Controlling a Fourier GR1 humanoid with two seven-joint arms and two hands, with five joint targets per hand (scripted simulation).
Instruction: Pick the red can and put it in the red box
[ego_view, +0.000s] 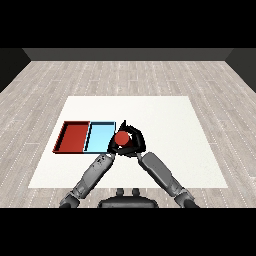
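Note:
The red can (121, 138) stands upright just right of the light blue tray (99, 136), near that tray's right wall. My right hand (136, 142) curls round the can from the right, with its fingers arching over the far side. Close against the can's lower left side is my left hand (112, 148), which overlaps the blue tray's near right corner. The red tray (72, 136) lies to the left of the blue one and holds nothing.
The two trays sit side by side at the left of the white table (170, 125). Both forearms cross the table's near edge and meet at the can.

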